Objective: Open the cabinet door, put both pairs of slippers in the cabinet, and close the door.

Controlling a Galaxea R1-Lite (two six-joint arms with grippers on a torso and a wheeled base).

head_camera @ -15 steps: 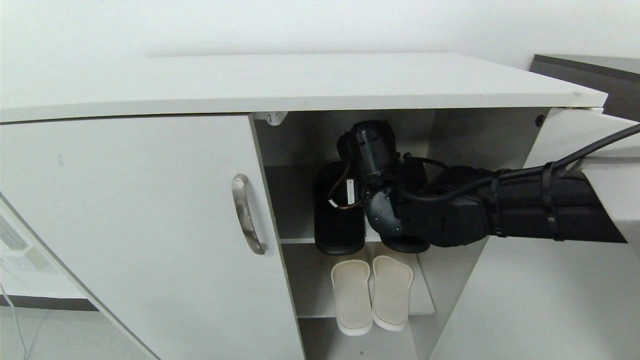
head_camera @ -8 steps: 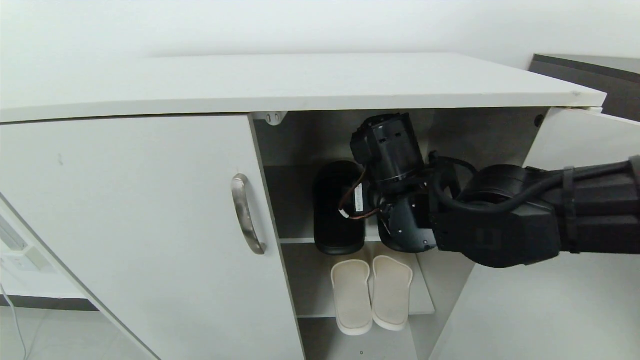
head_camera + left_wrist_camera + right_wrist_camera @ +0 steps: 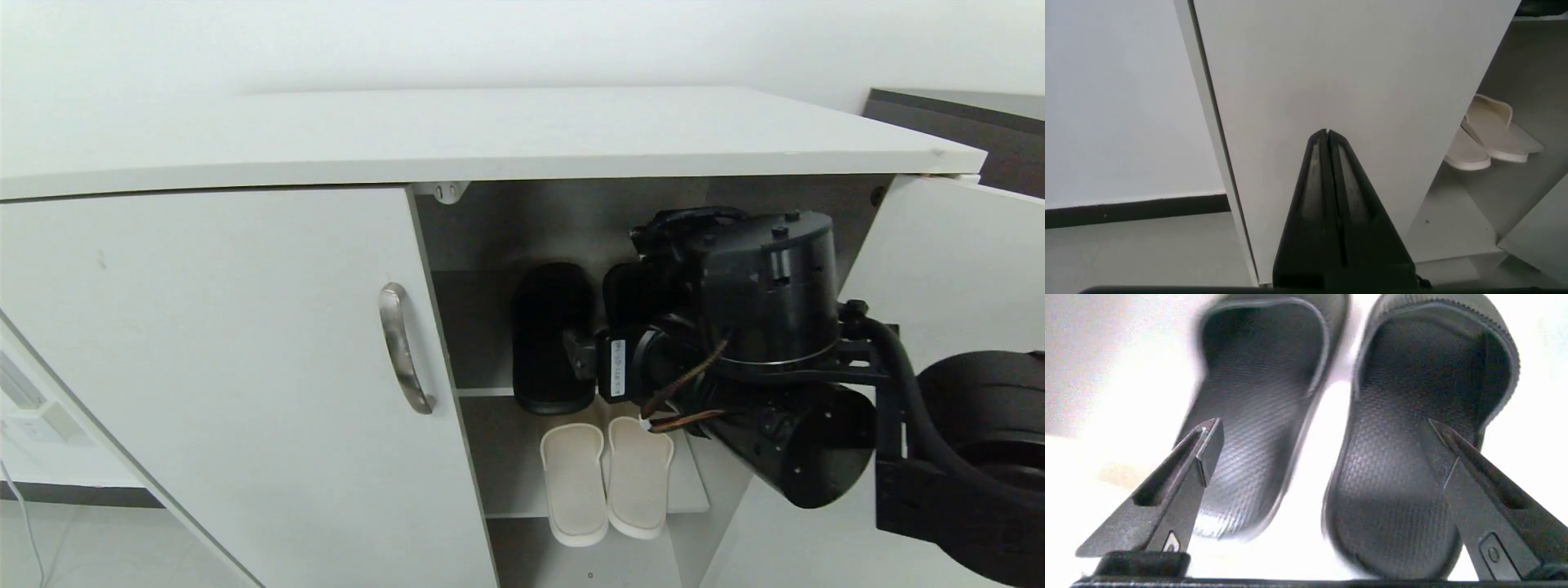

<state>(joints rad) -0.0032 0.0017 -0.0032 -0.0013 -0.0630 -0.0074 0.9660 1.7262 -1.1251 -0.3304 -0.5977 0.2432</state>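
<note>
I see the cabinet (image 3: pixel 490 131) in smooth white board with a matt, laminate-like face. Its left door (image 3: pixel 204 343) carries a handle (image 3: pixel 400 351) of brushed metal with a dull sheen. The black slippers (image 3: pixel 1413 433) look rubbery, with finely grained footbeds. The cream slippers (image 3: pixel 574 482) look matt and foamy. The fingers (image 3: pixel 1180 494) of the right gripper (image 3: pixel 1323 429) read as matt black plastic.

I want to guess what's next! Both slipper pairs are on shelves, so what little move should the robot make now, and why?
Probably pull the right gripper out of the cabinet. It is open and empty, black slippers and white slippers lie on shelves, and its arm in the doorway blocks the door.
</note>
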